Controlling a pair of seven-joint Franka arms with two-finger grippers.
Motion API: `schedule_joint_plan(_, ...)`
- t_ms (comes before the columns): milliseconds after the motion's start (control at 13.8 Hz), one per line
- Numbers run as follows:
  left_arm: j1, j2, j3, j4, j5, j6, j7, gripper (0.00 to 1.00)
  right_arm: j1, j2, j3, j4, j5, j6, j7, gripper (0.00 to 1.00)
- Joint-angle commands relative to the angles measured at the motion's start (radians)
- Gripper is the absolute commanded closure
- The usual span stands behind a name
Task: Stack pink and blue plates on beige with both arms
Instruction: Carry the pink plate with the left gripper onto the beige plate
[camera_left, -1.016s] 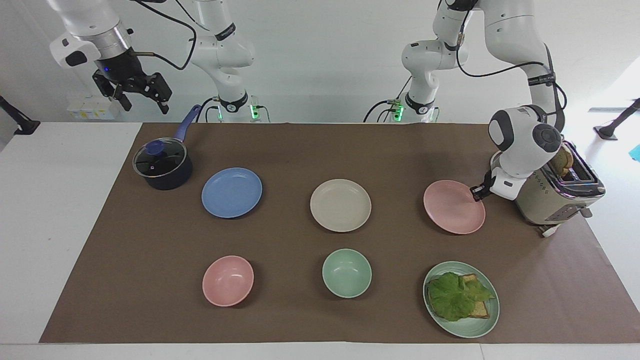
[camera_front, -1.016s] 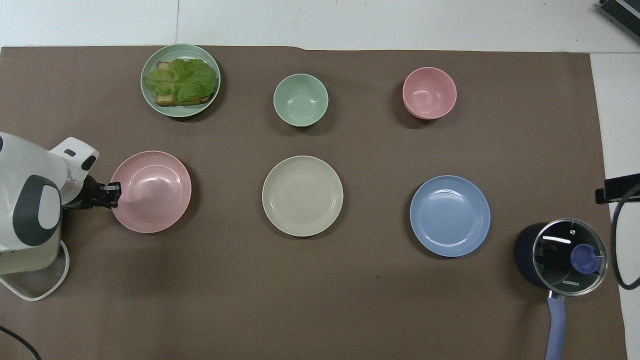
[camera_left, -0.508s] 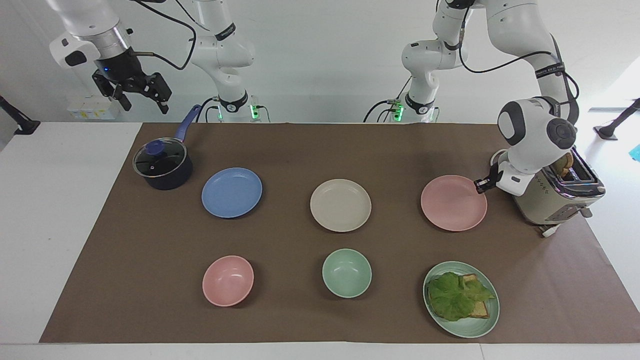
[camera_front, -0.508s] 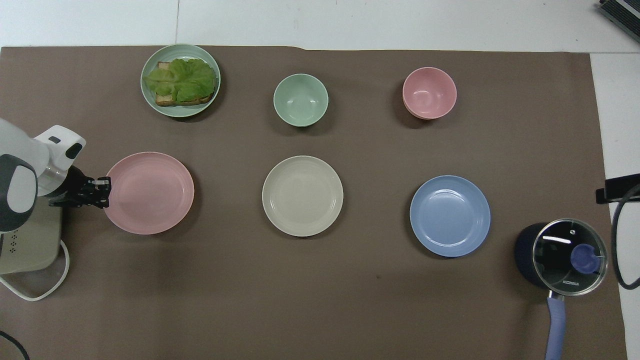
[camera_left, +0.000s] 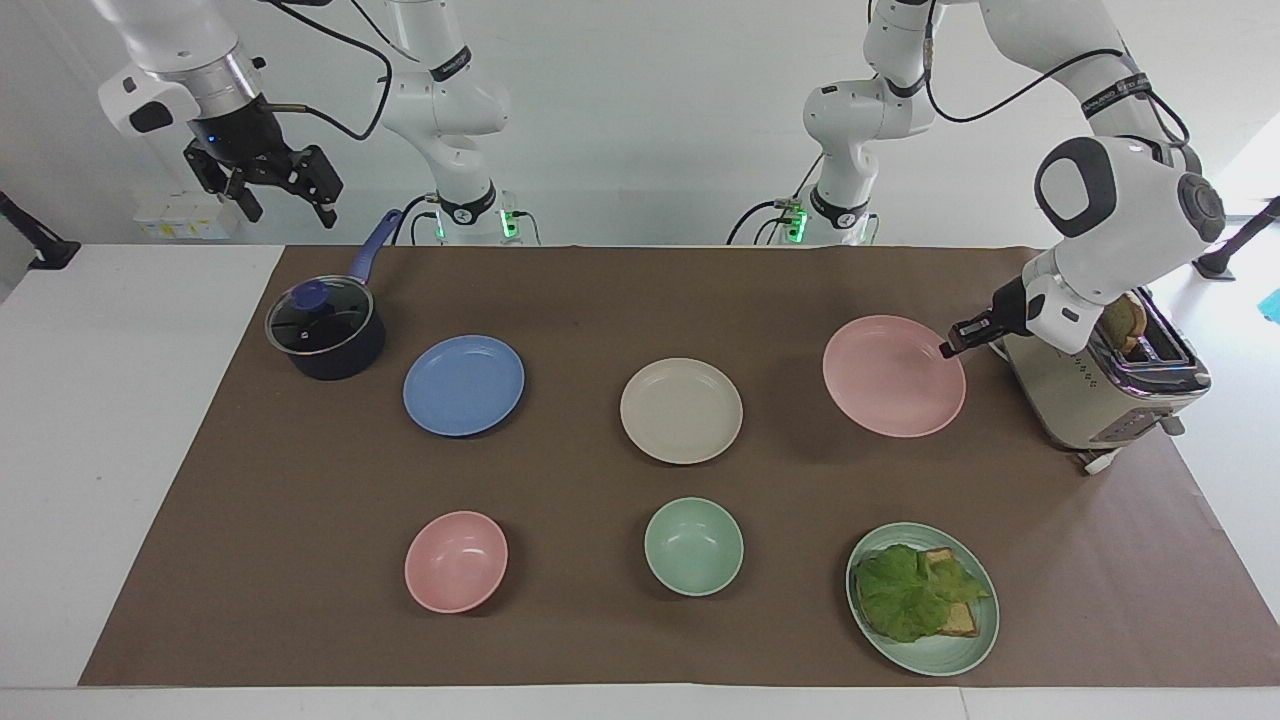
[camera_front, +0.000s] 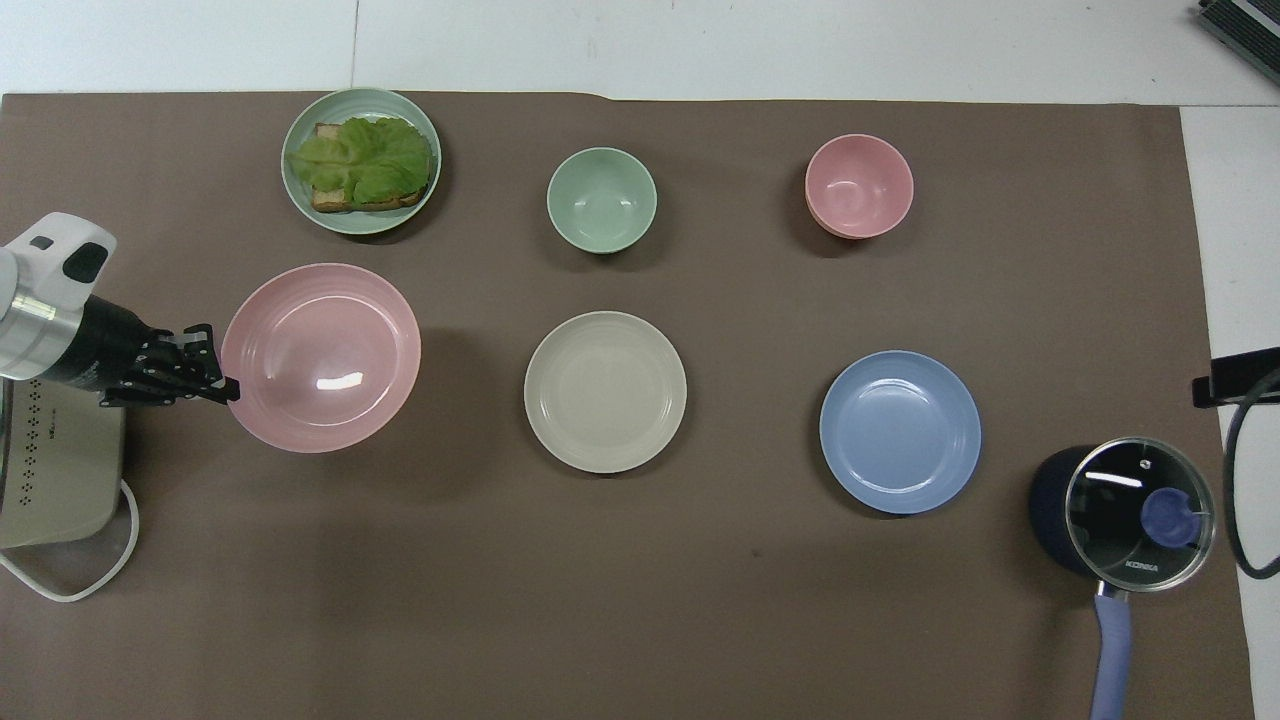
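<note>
My left gripper (camera_left: 948, 348) (camera_front: 226, 384) is shut on the rim of the pink plate (camera_left: 893, 376) (camera_front: 320, 357) and holds it up in the air, above the mat toward the left arm's end of the table. The beige plate (camera_left: 681, 410) (camera_front: 605, 391) lies flat mid-table. Flat on the mat toward the right arm's end is the blue plate (camera_left: 463, 385) (camera_front: 900, 431). High above the table's edge near the saucepan, my right gripper (camera_left: 285, 196) hangs open with nothing in it; the overhead view does not show it.
A beige toaster (camera_left: 1115, 385) (camera_front: 55, 470) holding bread stands just beside the held plate. A lidded saucepan (camera_left: 325, 330) (camera_front: 1125, 515) sits by the blue plate. Farther from the robots are a pink bowl (camera_left: 456, 561), a green bowl (camera_left: 693, 546) and a green plate (camera_left: 935, 650) with lettuce toast.
My left gripper has lifted the pink plate off the mat and raised it. The right arm has stayed where it was.
</note>
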Motion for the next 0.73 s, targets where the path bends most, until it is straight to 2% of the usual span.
schedule_joint_plan(0, -0.113, -0.035, -0.001, -0.049, -0.057, 0.029, -0.118, 1.0, -0.012, -0.017, 0.004, -0.015, 0.005, -0.001, 0.012, 0.0)
schedule_joint_plan(435, -0.388, -0.036, -0.002, -0.072, -0.063, 0.216, -0.449, 1.0, -0.012, -0.017, 0.004, -0.016, 0.005, 0.007, 0.012, 0.0)
schedule_joint_plan(653, -0.52, -0.027, -0.001, -0.156, -0.066, 0.389, -0.552, 1.0, -0.017, -0.017, 0.003, -0.016, 0.005, 0.008, 0.012, 0.0)
